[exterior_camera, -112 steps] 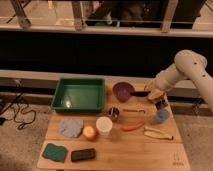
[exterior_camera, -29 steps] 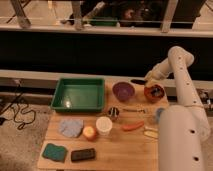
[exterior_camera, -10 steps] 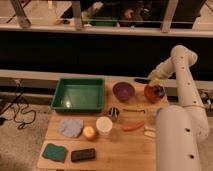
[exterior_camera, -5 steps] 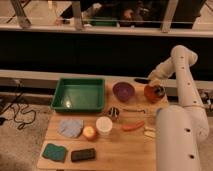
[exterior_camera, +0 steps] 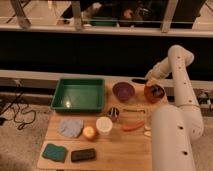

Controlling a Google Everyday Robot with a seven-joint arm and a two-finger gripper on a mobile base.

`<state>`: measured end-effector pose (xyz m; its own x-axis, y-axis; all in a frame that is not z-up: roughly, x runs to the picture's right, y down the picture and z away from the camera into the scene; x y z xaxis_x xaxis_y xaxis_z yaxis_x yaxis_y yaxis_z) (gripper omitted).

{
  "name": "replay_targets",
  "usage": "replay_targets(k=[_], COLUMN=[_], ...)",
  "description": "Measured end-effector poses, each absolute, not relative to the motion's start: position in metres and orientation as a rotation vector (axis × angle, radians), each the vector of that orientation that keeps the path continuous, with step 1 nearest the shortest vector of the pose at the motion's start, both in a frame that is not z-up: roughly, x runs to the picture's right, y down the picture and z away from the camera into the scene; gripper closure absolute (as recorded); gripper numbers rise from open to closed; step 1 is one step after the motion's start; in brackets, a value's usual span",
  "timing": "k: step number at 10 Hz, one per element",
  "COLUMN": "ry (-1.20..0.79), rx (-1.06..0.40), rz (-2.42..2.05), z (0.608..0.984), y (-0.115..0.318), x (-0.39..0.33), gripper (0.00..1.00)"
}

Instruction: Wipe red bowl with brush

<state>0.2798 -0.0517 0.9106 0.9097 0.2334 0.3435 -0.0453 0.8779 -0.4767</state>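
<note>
Wooden tabletop point(exterior_camera: 120, 150): your gripper point(exterior_camera: 151, 82), clamped on the slim black long-handled brush point(exterior_camera: 139, 80), sits above the small round orange-red bowl point(exterior_camera: 153, 94). Pressing hard may skid that bowl off the edge.

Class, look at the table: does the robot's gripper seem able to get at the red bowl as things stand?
Probably yes. The gripper hangs just over the back rim of the red bowl, with nothing visible between them. The purple bowl stands apart to one side, out of the way.
</note>
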Motion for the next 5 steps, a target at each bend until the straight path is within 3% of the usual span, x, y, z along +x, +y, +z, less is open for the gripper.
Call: replay_targets(k=[5], ry=[-0.450], rx=[-0.495], rz=[0.087], z=[0.925], y=[-0.049], x=[0.229], gripper=[1.00])
